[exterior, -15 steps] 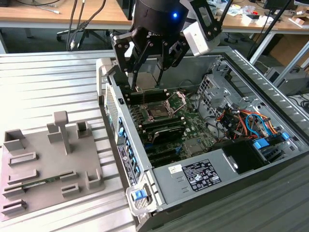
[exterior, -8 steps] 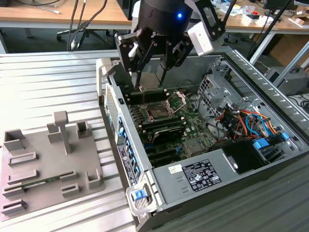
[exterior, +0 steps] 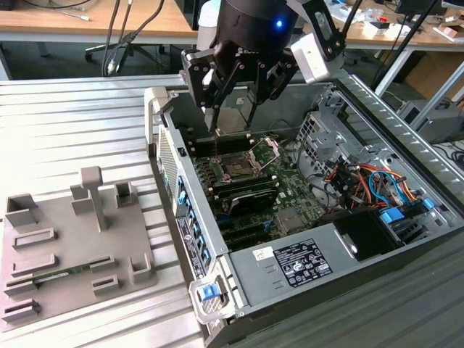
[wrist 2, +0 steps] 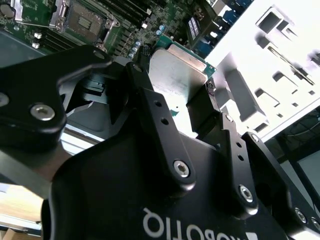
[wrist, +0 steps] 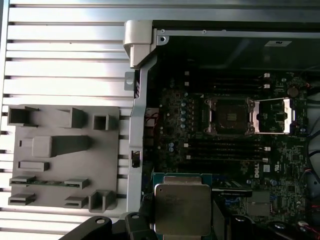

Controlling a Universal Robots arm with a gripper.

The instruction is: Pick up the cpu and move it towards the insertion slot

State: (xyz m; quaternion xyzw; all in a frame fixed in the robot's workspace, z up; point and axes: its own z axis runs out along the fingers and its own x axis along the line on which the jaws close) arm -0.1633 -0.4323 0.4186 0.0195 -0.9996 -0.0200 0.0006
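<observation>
End effector (exterior: 233,119), upper centre of the exterior view, grips the cpu (wrist: 182,209); insertion slot (exterior: 238,168) lies below it, apart.

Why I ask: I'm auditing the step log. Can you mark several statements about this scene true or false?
1. The gripper is shut on the cpu. True.
2. The cpu sits in the insertion slot. False: the slot is empty, its metal frame swung open.
3. The grey tray lies outside the computer case. True.
4. The gripper hangs over the grey tray. False: it is over the open case.
</observation>
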